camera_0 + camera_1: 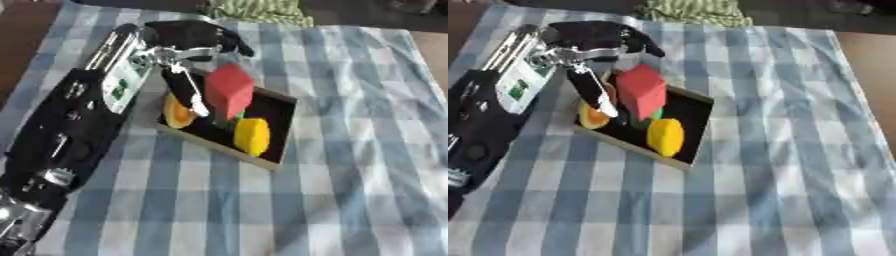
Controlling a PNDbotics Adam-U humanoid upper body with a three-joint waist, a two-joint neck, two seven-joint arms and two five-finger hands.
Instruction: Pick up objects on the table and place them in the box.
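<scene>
The robot's left hand [188,47] hangs over the box [284,107], fingers apart around a red block [229,89]. The block looks light and rigid, best held by opposite flat faces.

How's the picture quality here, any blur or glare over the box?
Left eye view: soft all over, the red block and left hand have smeared edges; no glare on the box. Right eye view: equally soft, the yellow object lacks detail; lighting even, shadows faint.

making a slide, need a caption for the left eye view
Left hand over the box beside a red block, yellow and orange pieces.
</scene>
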